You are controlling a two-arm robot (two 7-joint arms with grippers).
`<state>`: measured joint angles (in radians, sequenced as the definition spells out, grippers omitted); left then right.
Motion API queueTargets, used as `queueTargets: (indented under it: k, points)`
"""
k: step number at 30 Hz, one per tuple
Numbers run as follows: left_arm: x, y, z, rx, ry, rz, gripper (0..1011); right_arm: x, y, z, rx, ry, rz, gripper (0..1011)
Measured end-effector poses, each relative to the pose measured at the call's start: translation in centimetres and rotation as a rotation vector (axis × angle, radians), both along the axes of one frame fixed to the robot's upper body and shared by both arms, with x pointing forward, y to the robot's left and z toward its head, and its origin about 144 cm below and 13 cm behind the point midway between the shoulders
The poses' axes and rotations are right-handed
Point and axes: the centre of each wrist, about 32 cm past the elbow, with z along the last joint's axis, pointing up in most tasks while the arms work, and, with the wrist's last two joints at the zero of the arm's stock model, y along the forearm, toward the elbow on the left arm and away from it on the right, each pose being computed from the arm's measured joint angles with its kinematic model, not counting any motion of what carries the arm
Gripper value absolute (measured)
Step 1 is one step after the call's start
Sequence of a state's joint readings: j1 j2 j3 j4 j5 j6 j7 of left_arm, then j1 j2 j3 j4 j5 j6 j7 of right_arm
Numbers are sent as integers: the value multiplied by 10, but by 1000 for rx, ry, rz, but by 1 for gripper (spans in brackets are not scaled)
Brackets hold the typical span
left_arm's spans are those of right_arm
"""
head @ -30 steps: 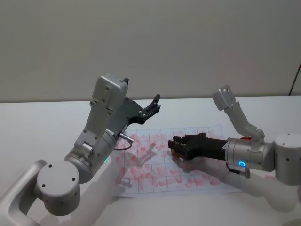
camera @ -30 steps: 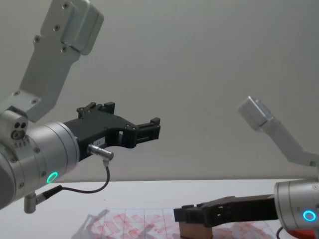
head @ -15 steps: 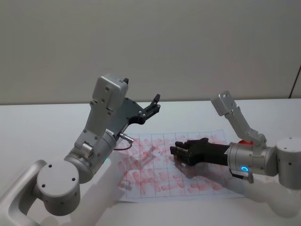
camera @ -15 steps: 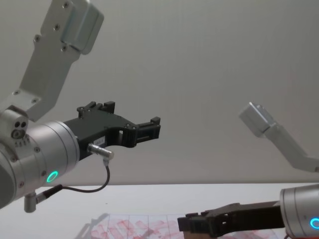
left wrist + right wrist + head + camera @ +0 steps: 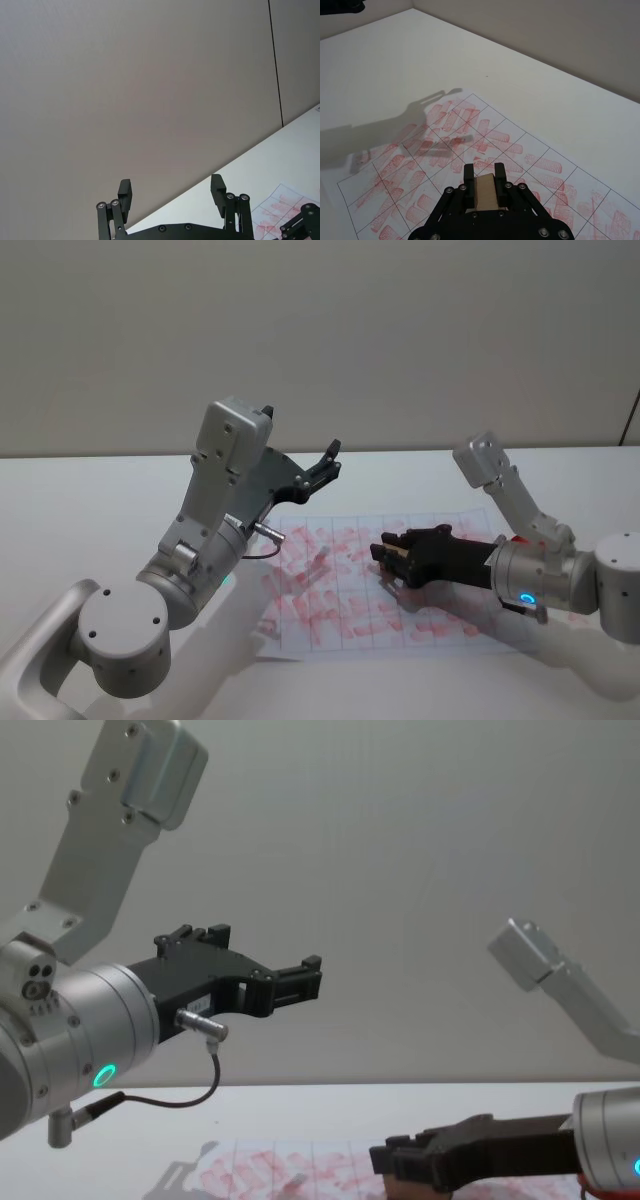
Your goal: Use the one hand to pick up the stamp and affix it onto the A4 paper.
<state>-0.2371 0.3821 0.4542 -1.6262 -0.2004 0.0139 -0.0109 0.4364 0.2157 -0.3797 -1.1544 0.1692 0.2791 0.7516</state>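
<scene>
Two black fingers (image 5: pixel 468 176) of the right gripper (image 5: pixel 386 558) are clamped on the small light-tan wooden block stamp (image 5: pixel 486 194), held low over the white gridded A4 paper (image 5: pixel 420 150) with red prints, while the left gripper (image 5: pixel 170 189), raised high, has its fingers spread apart.

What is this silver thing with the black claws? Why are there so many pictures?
It is a robot with two arms, and each black claw is a gripper, its hand. Four cameras take the pictures: one on its head looking down, one on its chest looking across the table, and one on each wrist. On the white table lies an A4 paper with a grid full of red prints. The right gripper reaches low over the paper, shut on a small wooden stamp. The left gripper is held up in the air, open and empty.
</scene>
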Motion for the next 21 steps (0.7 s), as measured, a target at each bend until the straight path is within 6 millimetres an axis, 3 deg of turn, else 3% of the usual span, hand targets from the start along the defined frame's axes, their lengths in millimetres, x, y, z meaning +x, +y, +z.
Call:
queueTargets:
  k: [14, 21]
  points:
    - [0, 0, 0, 0, 0, 0, 1001, -5, -5, 15, -2, -185, -16, 227]
    - [0, 0, 0, 0, 0, 0, 1001, -18, -10, 20, 42, -290, -55, 227]
